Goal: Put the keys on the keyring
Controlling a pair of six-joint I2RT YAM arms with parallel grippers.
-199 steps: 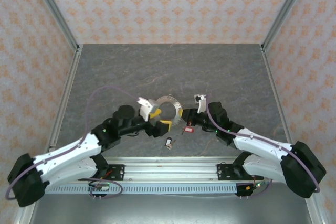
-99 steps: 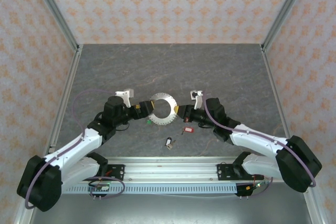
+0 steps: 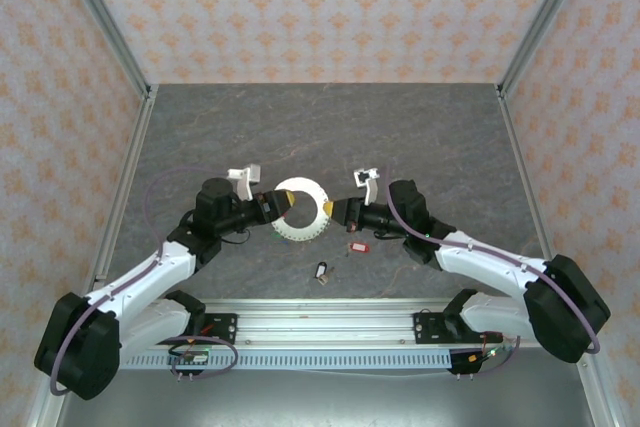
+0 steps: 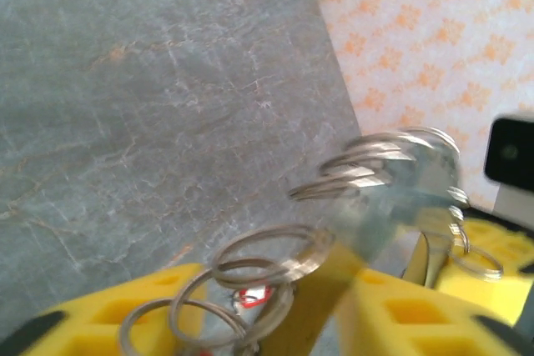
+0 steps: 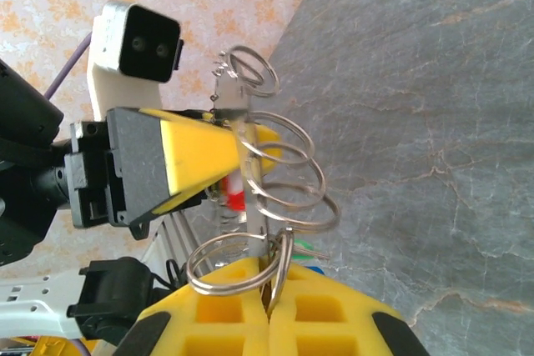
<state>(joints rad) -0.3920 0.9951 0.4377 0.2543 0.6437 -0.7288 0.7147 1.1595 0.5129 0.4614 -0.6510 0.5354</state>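
1. My right claw [image 3: 335,212] is clamped tight on the keyring [image 3: 298,232]. Its yellow fingers [image 5: 225,306] are pressed together, with the ring's thin rim pinched between their tips.
2. My left claw [image 3: 272,205] meets the ring from the opposite side. One yellow finger lies against the near face of the rim and the other sits just behind it, so the rim is between them but not yet gripped.
3. The ring hangs between my two claws over the middle of the grey table [image 3: 330,127]. A row of small wire loops stands out along its rim.
4. The red-tagged key [image 3: 357,246] lies on the table just beside my right claw, on the side nearer my bases.
5. The small black piece [image 3: 321,271] lies nearer the bases again, apart from both claws and the ring.
6. My left arm's wrist camera [image 5: 140,39] sits close above the ring's far edge, facing my right claw.
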